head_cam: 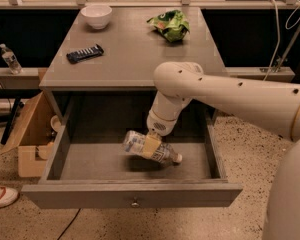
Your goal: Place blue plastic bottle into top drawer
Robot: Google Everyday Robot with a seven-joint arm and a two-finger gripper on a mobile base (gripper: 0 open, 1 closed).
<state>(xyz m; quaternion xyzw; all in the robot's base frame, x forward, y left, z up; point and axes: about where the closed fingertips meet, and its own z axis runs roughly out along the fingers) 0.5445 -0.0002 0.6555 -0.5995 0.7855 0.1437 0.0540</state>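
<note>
While the one gripper (pixel 151 145) is hanging inside the pulled-out top drawer (pixel 90 196), its jaws are letting go of a single blue plastic bottle (pixel 134 142). That bottle is tilting, white cap lower and pointing right, just over the drawer floor and casting a shadow on it. On the cabinet top (pixel 135 59) are sitting one white bowl (pixel 96 15), one green snack bag (pixel 170 25) and one dark snack bar (pixel 85 53). One open cardboard box (pixel 30 134) is standing on the floor just left of the drawer, and one small water bottle (pixel 10 59) is standing farther left.
</note>
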